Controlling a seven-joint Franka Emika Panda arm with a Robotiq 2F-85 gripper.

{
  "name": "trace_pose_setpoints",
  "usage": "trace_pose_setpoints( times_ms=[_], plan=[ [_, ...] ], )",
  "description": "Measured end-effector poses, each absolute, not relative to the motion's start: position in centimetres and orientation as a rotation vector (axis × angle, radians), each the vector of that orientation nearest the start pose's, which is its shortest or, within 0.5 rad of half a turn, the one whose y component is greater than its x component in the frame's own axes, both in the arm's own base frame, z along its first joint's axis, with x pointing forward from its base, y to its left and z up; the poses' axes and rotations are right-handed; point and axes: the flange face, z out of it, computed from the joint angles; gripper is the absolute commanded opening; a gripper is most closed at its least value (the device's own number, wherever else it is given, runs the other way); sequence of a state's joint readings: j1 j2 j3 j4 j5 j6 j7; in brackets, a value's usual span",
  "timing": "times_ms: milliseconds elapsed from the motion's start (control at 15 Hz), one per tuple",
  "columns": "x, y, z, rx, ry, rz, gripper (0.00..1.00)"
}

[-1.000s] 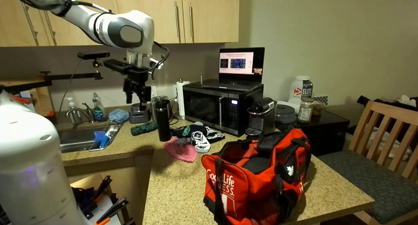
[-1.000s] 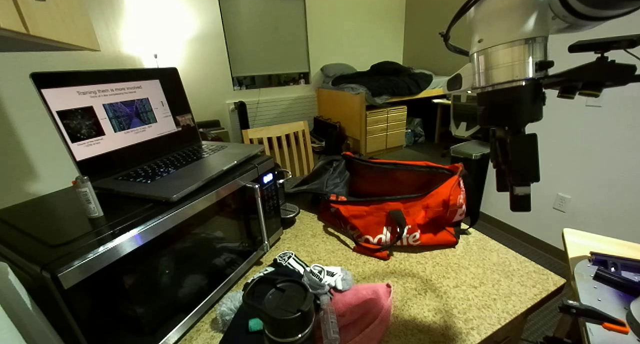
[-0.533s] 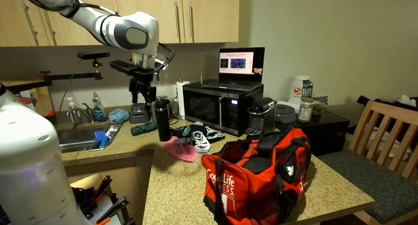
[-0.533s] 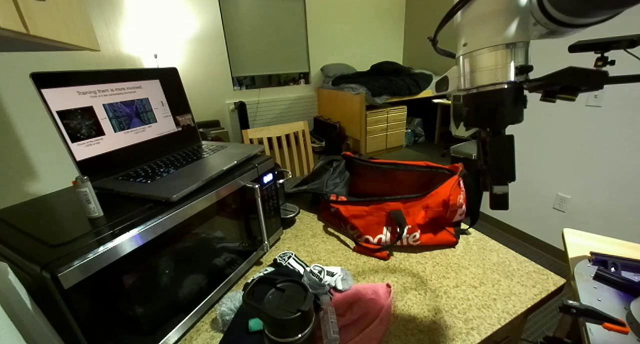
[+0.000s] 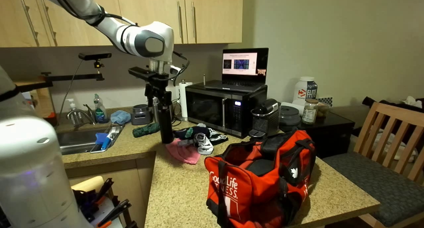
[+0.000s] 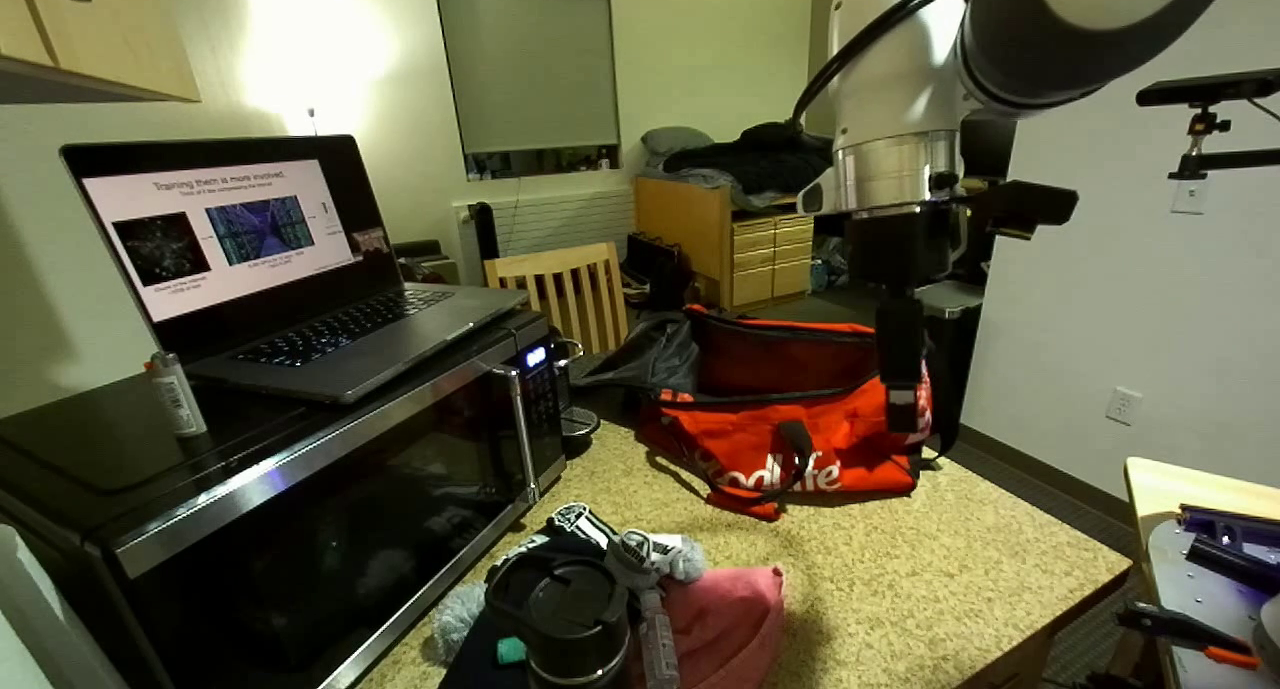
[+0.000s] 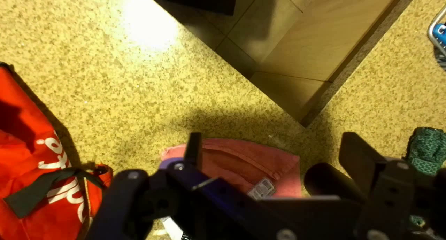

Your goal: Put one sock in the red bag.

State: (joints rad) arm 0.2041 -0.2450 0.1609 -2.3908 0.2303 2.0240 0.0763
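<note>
In an exterior view, the gripper (image 5: 157,105) hangs at left — fingers (image 7: 352,153) well apart (the wrist view shows it) — then come pink cloth (image 5: 185,155), the white sock (image 5: 205,147) beside it on the counter (image 5: 184,195), and the red bag (image 5: 261,185).

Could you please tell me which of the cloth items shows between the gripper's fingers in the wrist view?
The pink cloth: it shows in the gap of the open gripper; the green bundle lies right of that gap.
</note>
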Motion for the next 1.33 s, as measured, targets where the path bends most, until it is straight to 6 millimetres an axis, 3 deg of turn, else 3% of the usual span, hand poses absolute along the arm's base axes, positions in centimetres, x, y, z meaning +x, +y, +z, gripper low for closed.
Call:
trace_pose_setpoints(
  times_ms=[467,867,1333],
  plan=[
    [45.8,18.0,38.2,-3.023,-0.291,0.182,1.00],
    [48.9,18.3,35.1,-3.020,-0.276,0.195,1.00],
    [52.0,16.0,32.9,-3.017,-0.185,0.210,1.00]
  ],
)
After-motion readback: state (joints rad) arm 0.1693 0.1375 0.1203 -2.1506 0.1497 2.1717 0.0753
